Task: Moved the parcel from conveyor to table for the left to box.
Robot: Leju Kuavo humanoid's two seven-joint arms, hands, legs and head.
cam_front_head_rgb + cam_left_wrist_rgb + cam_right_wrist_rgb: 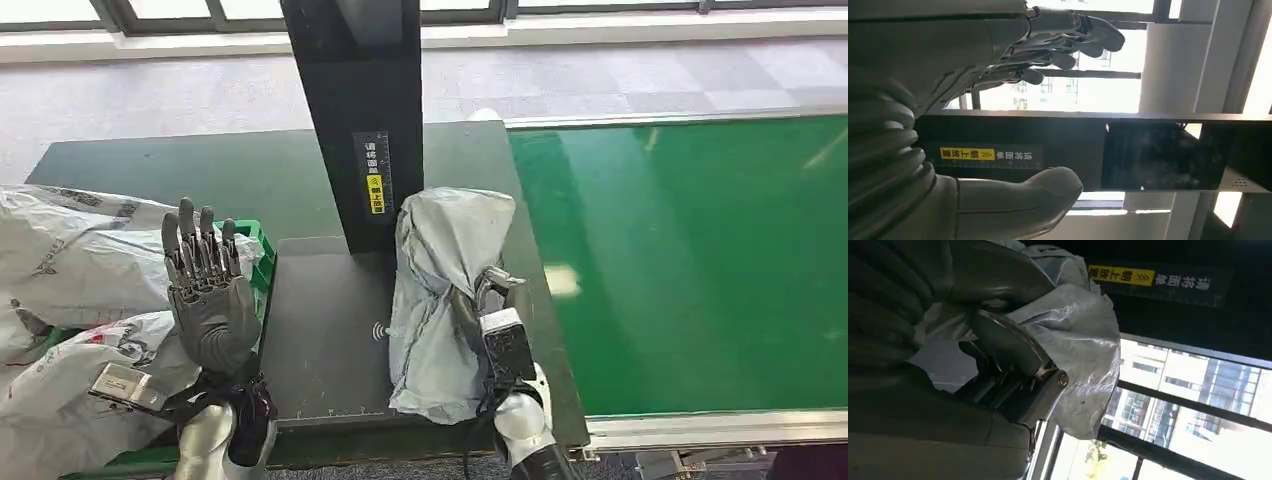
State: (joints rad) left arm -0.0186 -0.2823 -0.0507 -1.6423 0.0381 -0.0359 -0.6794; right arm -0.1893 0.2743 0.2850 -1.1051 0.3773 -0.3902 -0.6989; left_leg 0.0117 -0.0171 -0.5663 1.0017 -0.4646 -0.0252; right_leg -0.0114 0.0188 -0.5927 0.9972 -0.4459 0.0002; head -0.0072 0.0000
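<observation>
A crumpled grey plastic parcel (440, 290) is held tilted over the dark scanning table (320, 340), just right of the black post (360, 110). My right hand (497, 320) grips the parcel from its right side; in the right wrist view the fingers (1003, 345) press into the grey wrap of the parcel (1083, 325). My left hand (207, 290) is raised over the table's left edge, open fingers pointing up, holding nothing. The left wrist view shows that hand (998, 60) open in front of the post (1048, 150).
The green conveyor belt (700, 260) runs along the right of the table. At the left a green crate (258, 240) holds several grey bagged parcels (70, 260). The post bears a yellow label (375, 190).
</observation>
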